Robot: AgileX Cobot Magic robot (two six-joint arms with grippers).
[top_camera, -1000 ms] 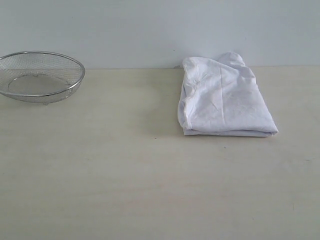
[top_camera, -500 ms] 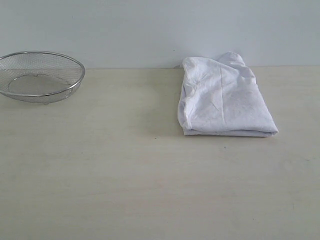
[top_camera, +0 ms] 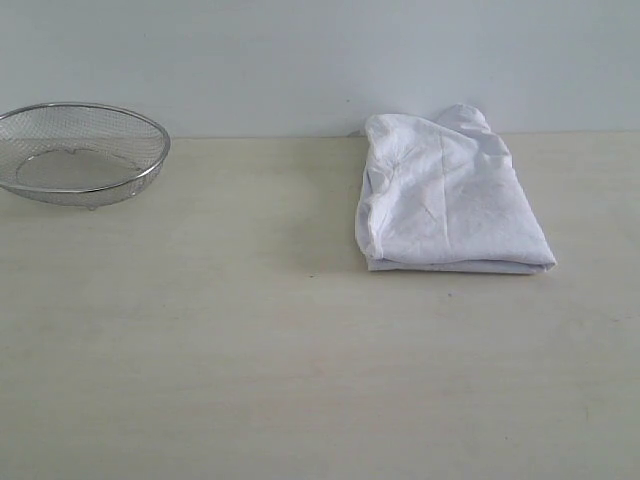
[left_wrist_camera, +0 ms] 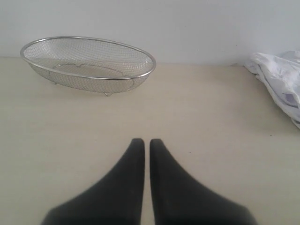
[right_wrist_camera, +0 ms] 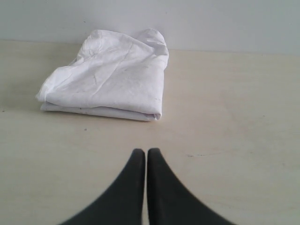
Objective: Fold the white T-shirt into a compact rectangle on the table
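We log the white T-shirt point(top_camera: 450, 200) folded on the surface point(top_camera: 250, 350). Both left pincer point(left_wrist_camera: 143, 143) and right pincer point(right_wrist_camera: 142, 152) closed, empty. Folding looks done; next, at most tidy its bunched far edge.

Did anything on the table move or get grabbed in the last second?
Nothing visibly changed. The white T-shirt lies folded in the same spot on the table, the wire-mesh basket sits where it was, and no arm enters the exterior view. The left gripper and right gripper are shut and empty.
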